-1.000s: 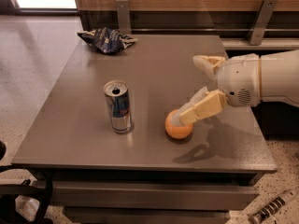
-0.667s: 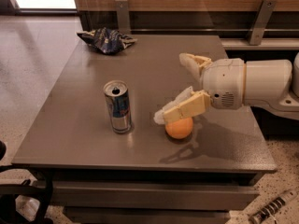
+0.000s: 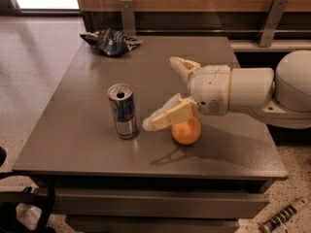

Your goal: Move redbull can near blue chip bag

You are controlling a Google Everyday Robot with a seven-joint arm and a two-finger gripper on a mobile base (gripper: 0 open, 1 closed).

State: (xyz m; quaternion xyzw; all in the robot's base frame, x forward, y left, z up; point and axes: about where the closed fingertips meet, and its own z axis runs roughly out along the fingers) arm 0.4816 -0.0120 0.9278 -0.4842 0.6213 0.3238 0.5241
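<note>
The hand point(image 3: 159, 92) reaches in from the right with its two fingers point(image 3: 175, 114) spread wide apart and nothing between them, the opening turned left toward the redbull can point(image 3: 122, 110), which reads as a line-up for a sideways grasp and not a hold. The near finger lies low across the top of the orange point(image 3: 187, 131), its tip just beside the can; I cannot tell whether it touches. The far finger points out over bare surface point(image 3: 73, 130). The can stands upright near the middle of the surface, toward the near edge, left of the orange and well apart from the blue chip bag point(image 3: 111, 41), which lies crumpled at the far left corner. So the move is not yet made. The can is slim and tall, silver with a blue and red panel on its side, and its top shows a pull tab and a dark opening. It looks narrow enough to tip if a finger nudges it before both close.
</note>
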